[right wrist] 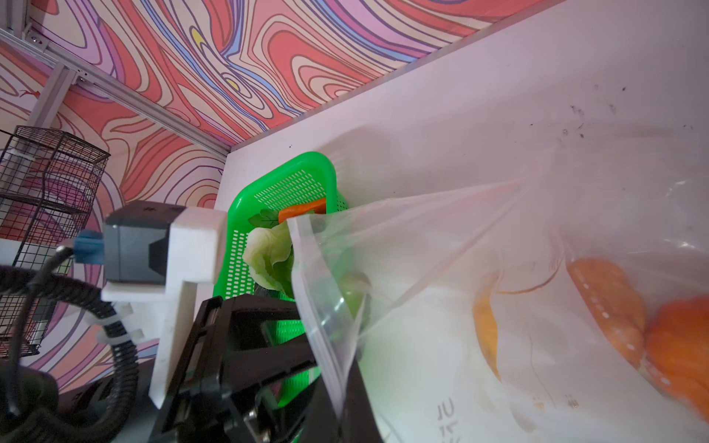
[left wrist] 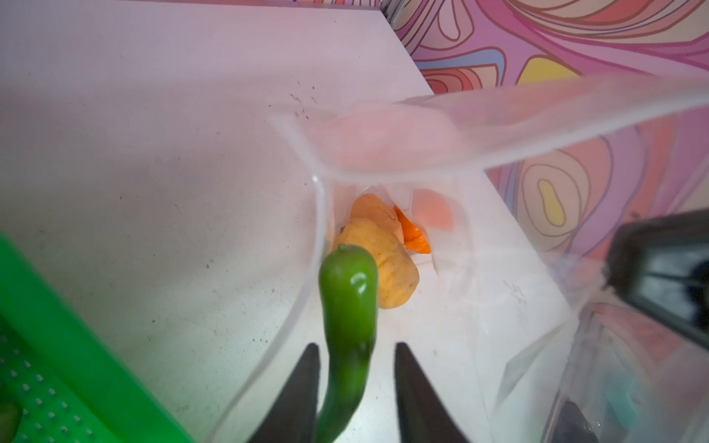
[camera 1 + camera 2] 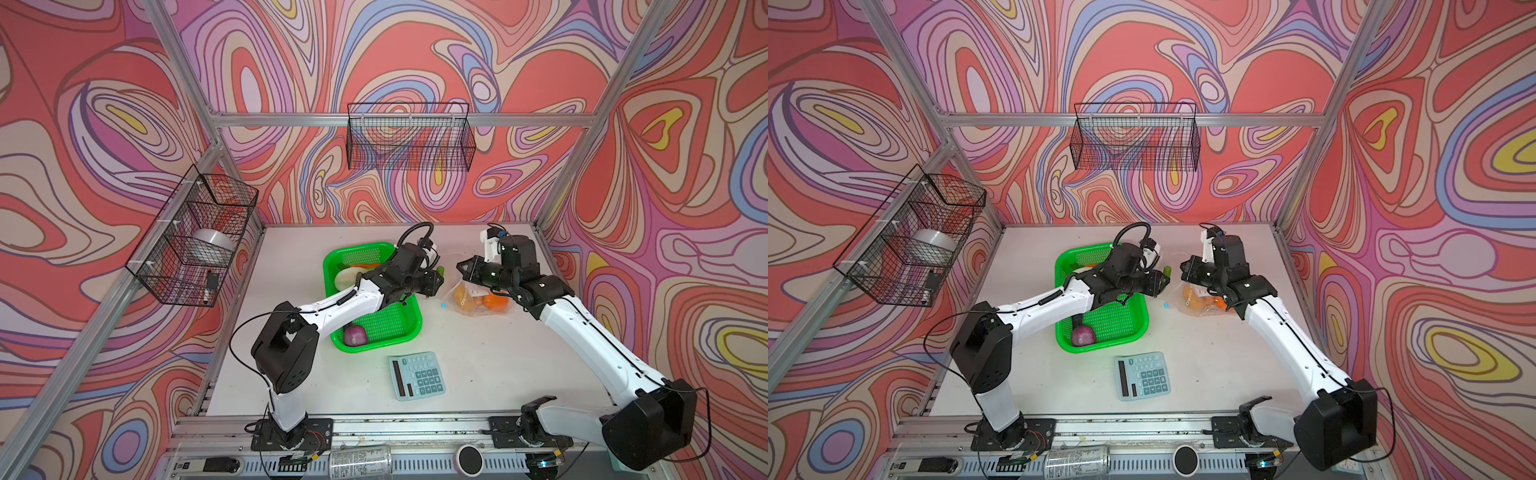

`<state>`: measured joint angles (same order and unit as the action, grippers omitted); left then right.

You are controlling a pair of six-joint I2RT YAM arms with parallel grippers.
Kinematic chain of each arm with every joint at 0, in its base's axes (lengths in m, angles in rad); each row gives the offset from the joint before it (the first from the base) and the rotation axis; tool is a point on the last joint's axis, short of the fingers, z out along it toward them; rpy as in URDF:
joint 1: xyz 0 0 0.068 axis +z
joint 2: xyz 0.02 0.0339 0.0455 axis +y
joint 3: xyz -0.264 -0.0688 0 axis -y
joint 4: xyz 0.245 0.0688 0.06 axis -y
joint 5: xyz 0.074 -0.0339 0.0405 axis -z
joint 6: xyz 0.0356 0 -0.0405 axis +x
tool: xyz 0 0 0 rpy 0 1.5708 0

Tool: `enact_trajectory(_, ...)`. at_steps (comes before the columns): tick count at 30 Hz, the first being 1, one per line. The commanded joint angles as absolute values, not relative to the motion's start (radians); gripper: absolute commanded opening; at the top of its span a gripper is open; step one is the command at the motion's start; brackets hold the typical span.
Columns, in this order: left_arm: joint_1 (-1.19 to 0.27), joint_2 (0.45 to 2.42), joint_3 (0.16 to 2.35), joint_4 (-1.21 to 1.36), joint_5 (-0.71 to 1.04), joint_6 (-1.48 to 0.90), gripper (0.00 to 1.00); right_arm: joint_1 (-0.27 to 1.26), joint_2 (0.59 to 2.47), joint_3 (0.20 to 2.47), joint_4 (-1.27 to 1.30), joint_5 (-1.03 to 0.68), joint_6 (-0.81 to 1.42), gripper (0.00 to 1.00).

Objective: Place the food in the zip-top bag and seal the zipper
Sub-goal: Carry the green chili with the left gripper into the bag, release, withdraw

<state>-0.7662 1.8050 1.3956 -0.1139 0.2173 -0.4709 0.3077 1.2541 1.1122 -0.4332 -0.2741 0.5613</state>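
Tight squeeze at the zip-top bag [image 2: 498,126], roomy up front
Its mouth gapes, but the green pepper [image 2: 347,291] and the spread left hand [image 2: 356,349] plug the gap, and the right hand [image 3: 460,266] pinches the raised edge. The green basket [image 3: 327,276] crowds in just beside on the left; the calculator [image 3: 417,375] sits alone in front, bare surface [image 3: 519,365] stretching right of it.

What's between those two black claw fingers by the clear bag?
A green pepper, at the zip-top bag's mouth, between the left gripper's open fingers; left wrist view.
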Motion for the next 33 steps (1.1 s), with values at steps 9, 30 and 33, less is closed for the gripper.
enact_trajectory(9, -0.771, 1.754, 1.431, -0.186, 0.176, -0.462, 0.75, 0.307, 1.235, 1.097, -0.413, -0.274, 0.565, 0.00)
enact_trajectory(30, -0.696, 1.346, 1.197, -0.748, -0.240, -0.416, 1.00, 0.307, 1.221, 1.071, -0.396, -0.270, 0.574, 0.00)
enact_trajectory(33, -0.690, 1.339, 1.161, -0.829, -0.265, -0.444, 1.00, 0.307, 1.225, 1.069, -0.402, -0.262, 0.570, 0.00)
